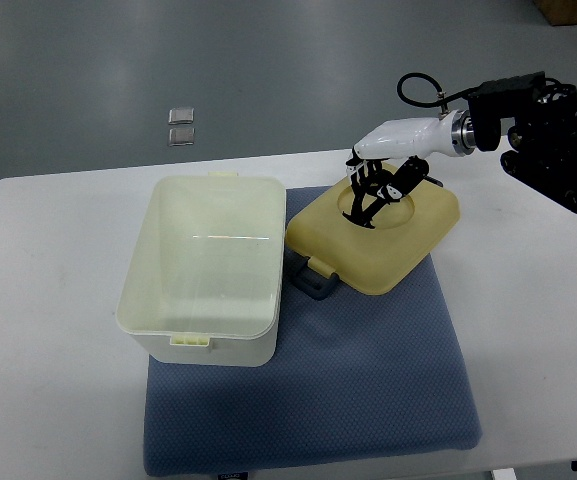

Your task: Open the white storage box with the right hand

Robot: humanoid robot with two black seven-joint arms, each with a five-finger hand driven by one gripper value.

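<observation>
The white storage box [206,265] stands open on the blue-grey mat [368,380], its inside empty. Its cream lid [388,240] is held by my right hand over the mat, to the right of the box, with a grey handle [313,278] at its near left corner. My right hand [376,190] comes in from the right edge on a white forearm and holds the lid at its round recess. Its black fingers [363,205] hang down, holding the lid. The left arm is out of view.
The mat lies on a white table [48,380]. Two small grey squares [181,126] lie on the floor beyond the table's far edge. The arm's black shoulder assembly [558,140] hangs over the table's far right.
</observation>
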